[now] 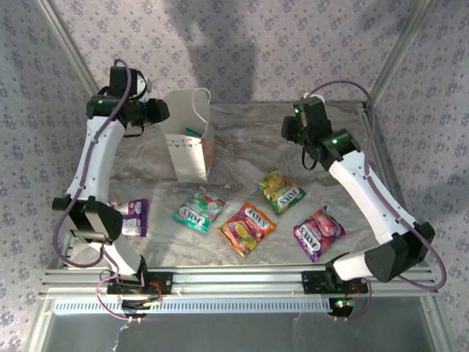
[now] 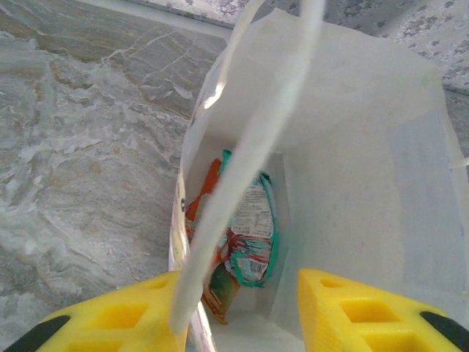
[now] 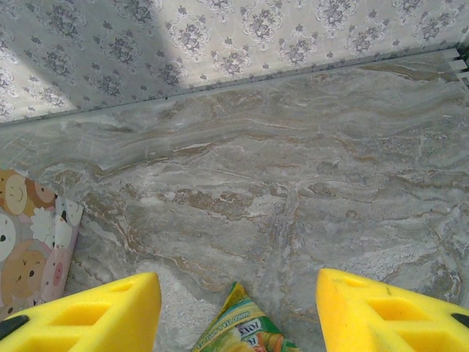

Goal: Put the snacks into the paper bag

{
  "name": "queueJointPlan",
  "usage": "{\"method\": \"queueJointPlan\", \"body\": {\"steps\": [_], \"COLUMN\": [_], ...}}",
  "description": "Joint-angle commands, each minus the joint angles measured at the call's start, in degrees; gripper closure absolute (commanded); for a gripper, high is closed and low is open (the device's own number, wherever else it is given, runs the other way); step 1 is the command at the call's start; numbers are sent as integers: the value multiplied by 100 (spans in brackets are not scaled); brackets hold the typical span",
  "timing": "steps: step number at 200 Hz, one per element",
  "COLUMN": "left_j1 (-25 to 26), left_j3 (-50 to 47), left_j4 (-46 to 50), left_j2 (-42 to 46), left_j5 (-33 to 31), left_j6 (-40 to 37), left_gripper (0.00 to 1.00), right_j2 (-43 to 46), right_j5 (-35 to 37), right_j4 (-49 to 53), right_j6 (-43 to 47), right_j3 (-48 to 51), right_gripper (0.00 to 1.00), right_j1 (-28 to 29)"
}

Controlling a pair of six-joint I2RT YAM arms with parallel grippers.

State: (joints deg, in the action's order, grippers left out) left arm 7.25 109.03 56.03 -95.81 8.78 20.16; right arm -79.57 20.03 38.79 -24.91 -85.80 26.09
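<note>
The white paper bag (image 1: 192, 139) stands upright at the back left of the table. My left gripper (image 1: 157, 110) hovers over its mouth, open and holding nothing. Looking down into the paper bag (image 2: 352, 147), I see a teal snack (image 2: 253, 235) and a red-orange one (image 2: 212, 293) lying inside. A white cord handle (image 2: 242, 161) crosses in front of my left gripper (image 2: 238, 323). On the table lie teal (image 1: 198, 210), red-orange (image 1: 247, 228), yellow-green (image 1: 281, 190) and purple (image 1: 319, 232) snacks. My right gripper (image 1: 297, 128) hangs open above the table, the yellow-green snack's tip (image 3: 242, 334) below it.
Another purple packet (image 1: 134, 217) lies at the left, beside the left arm's lower link. The bag's cartoon-printed side (image 3: 29, 235) stands to the left of my right gripper (image 3: 238, 315). Patterned walls close the table at the back and sides, with metal posts in the corners.
</note>
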Motion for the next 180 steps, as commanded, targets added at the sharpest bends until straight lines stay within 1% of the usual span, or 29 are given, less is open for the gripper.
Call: {"method": "queueJointPlan", "body": {"steps": [1, 25, 55, 72, 118, 127, 137, 157, 172, 180], "left_j1": [25, 14, -13, -13, -13, -12, -12, -10, -3, 5], "left_j3": [172, 68, -46, -43, 233, 236, 461, 579, 627, 637], "left_j4": [397, 426, 289, 157, 51, 53, 40, 40, 40, 38], "left_j2": [184, 226, 162, 26, -479, -562, -642, -763, -836, -868], "left_j5": [-290, -470, -437, -321, -290, -258, -246, -228, -195, -170], "left_j6": [6, -29, -72, -76, 62, 88, 114, 167, 202, 207], "left_gripper": [56, 56, 54, 53, 54, 55, 56, 61, 65, 70], "right_j2": [144, 152, 157, 144, 63, 37, 6, -37, -67, -74], "right_j5": [-52, -60, -68, -77, -112, -109, -105, -122, -131, -130], "right_j4": [23, 22, 22, 22, 127, 147, 176, 205, 234, 243], "right_j6": [-76, -85, -102, -102, -67, -67, -67, -74, -76, -76], "right_j3": [35, 37, 37, 46, 21, 8, -1, -7, -9, -7], "right_gripper": [41, 40, 40, 40, 40, 40, 40, 39, 40, 40], "right_j1": [-43, -51, -59, -51, -54, -68, -72, -88, -110, -114]}}
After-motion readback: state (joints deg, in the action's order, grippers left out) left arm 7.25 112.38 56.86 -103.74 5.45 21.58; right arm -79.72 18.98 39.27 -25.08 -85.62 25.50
